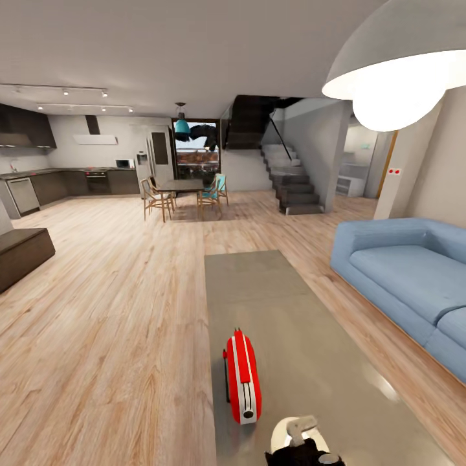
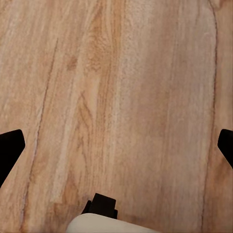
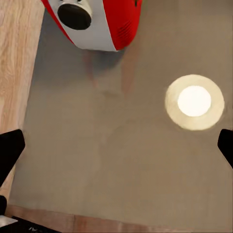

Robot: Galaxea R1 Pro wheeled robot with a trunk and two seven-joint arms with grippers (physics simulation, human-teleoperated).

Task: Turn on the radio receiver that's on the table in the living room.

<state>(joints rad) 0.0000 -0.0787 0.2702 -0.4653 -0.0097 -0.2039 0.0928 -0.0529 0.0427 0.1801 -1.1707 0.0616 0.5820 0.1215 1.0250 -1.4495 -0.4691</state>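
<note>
Radio receiver [image 1: 242, 377]: red, slim, white-trimmed, standing on its narrow edge near the close end of the grey bench [image 1: 278, 304], toward the bench's left side. In my right wrist view the receiver [image 3: 104, 22] shows its white end face with a round dark dial [image 3: 74, 15], and a faint red reflection lies on the glossy top below it.

Bench: long and low, running away from me down the middle of the living room, wood plank floor [image 1: 110, 310] on both sides. A bright round glare of the lamp [image 3: 194, 101] sits on the bench top [image 3: 121, 145] beside the receiver.

Right gripper [image 3: 116, 145]: mine, wide apart, dark fingertips [image 3: 9, 148] at the two edges of the wrist view, hovering over bare bench top, holding nothing. The receiver lies just beyond the fingers, apart from them. In the head view my right arm [image 1: 301, 446] shows at the bottom edge, near the receiver.

Left gripper [image 2: 116, 145]: also wide, empty, over plank floor [image 2: 116, 97].

Room: blue sofa [image 1: 414, 285] to the right of the bench, white dome pendant lamp [image 1: 401, 58] overhead, staircase [image 1: 294, 184] behind, dining table with wooden chairs [image 1: 184, 193] and dark kitchen cabinets [image 1: 65, 184] well beyond.
</note>
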